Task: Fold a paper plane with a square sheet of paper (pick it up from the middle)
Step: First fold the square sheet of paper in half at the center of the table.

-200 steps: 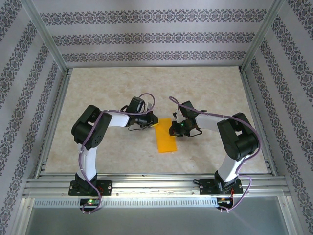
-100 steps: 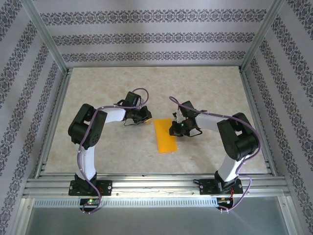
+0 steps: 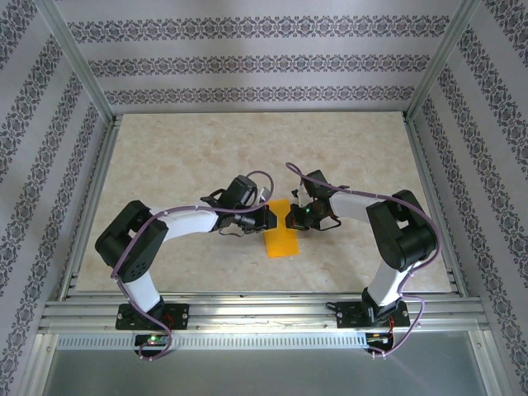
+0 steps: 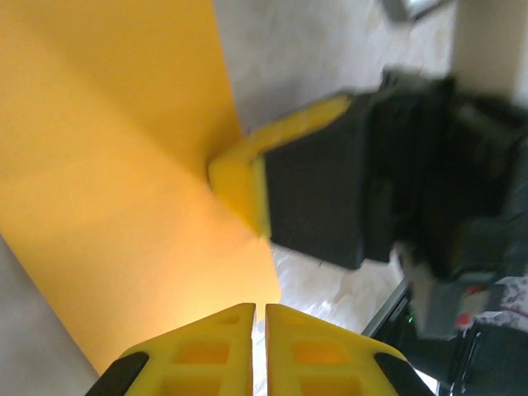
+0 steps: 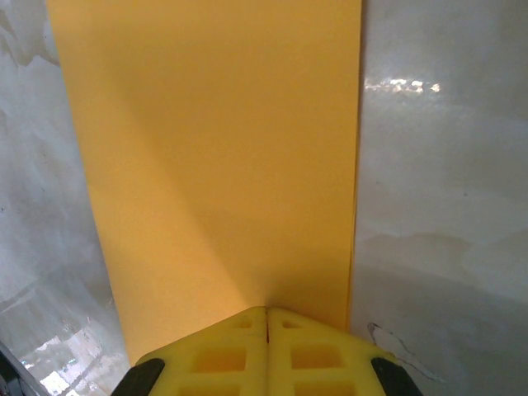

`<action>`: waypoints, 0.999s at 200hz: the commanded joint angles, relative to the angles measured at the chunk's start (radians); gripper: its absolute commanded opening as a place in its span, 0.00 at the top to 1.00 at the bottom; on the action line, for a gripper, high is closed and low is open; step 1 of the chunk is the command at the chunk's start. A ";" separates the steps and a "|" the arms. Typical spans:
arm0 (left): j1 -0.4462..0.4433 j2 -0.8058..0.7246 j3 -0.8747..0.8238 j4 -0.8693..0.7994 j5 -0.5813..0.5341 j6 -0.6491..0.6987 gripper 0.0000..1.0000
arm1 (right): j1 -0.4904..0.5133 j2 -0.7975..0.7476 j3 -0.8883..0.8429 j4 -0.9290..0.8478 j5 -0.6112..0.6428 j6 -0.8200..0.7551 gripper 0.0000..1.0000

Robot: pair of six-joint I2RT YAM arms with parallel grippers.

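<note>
The orange-yellow sheet of paper (image 3: 280, 238) lies flat on the table as a long rectangle, not a dart. My right gripper (image 3: 290, 218) is shut, and its tips rest on the sheet near the right edge. In the right wrist view the paper (image 5: 214, 157) stretches away from the closed gripper (image 5: 266, 310). My left gripper (image 3: 269, 219) hovers at the sheet's left edge, jaws almost touching with nothing between them. In the left wrist view the left gripper (image 4: 260, 308) faces the paper (image 4: 107, 165) and the right gripper's yellow fingertip (image 4: 241, 177).
The marble-patterned table (image 3: 165, 157) is boxed in by aluminium posts and patterned walls. A metal rail (image 3: 264, 309) runs along the near edge between the two arm bases. Both wrists are close together over the sheet.
My left arm pulled a little away from the paper, then reached right and back toward the arm bases to the sheet's left edge. The right arm and the paper have stayed still.
</note>
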 commanded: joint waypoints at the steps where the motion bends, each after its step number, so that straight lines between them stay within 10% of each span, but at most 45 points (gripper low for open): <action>1: -0.023 0.008 -0.042 0.082 0.017 -0.025 0.90 | 0.001 0.000 -0.034 -0.068 0.063 0.003 1.00; 200: -0.071 -0.189 -0.133 -0.109 -0.186 0.039 0.90 | 0.031 -0.071 0.043 -0.045 0.010 0.106 0.89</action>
